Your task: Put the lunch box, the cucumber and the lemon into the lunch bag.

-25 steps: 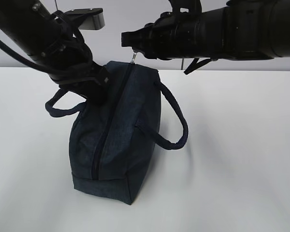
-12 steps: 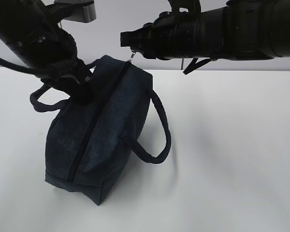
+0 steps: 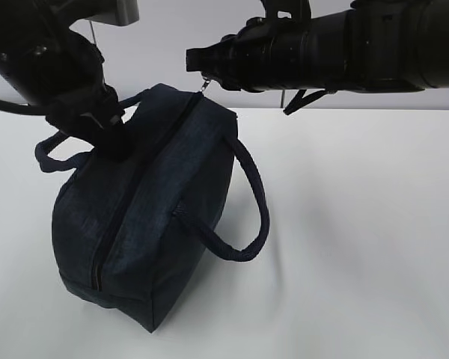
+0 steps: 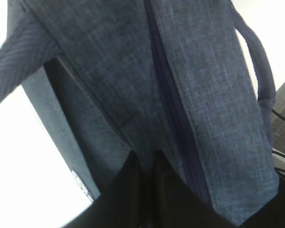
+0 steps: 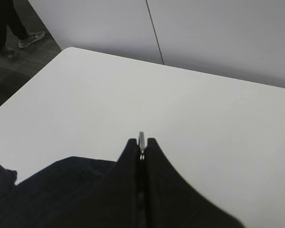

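At nine o'clock, the left fingers [image 3: 108,138] are pinched on the cloth of the lunch bag [image 3: 150,217], seemingly to pull it left, away from the right gripper. At twelve o'clock, the right fingers [image 3: 198,69] are pressed together on the zipper pull [image 3: 206,87], likely holding the closed zipper taut. No food is visible.

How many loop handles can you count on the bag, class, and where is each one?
2. One handle hangs off the right side of the bag; the other handle sticks out on the left, beside the left gripper. None appears hidden.
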Controlling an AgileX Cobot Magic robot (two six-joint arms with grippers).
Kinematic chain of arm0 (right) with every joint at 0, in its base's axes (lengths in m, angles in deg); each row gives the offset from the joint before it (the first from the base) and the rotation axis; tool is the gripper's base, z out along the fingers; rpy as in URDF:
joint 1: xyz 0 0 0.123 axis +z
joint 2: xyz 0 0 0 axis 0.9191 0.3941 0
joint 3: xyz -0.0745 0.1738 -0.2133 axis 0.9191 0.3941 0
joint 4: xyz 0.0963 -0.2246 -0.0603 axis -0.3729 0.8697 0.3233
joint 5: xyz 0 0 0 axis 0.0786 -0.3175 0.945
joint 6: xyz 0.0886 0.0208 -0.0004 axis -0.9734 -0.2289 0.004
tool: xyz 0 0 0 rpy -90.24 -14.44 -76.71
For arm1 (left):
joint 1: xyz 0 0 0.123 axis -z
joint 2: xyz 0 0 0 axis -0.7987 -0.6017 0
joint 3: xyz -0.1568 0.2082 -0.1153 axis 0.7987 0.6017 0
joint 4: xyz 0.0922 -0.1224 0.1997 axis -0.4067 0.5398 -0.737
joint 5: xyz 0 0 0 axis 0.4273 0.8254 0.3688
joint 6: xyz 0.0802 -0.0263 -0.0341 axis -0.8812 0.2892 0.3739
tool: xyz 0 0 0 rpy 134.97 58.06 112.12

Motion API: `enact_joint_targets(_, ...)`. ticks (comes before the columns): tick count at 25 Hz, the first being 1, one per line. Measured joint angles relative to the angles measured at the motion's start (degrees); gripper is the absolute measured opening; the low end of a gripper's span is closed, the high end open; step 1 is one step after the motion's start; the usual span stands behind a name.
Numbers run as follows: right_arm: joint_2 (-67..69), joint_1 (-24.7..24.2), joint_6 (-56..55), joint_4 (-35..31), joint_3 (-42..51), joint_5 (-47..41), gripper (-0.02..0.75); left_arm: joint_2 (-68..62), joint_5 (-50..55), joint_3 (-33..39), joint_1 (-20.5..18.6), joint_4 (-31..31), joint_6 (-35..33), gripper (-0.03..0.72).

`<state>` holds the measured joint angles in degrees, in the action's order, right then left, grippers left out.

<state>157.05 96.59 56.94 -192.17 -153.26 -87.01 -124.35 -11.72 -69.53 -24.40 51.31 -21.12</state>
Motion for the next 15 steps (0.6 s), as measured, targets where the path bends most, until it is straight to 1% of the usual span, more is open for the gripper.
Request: enact_joint_targets(15,0.0,0.0,0.22,0.0,-0.11,0.85,0.0,5.78,3.66,0.0,0.0,3.17,-1.71,-0.006)
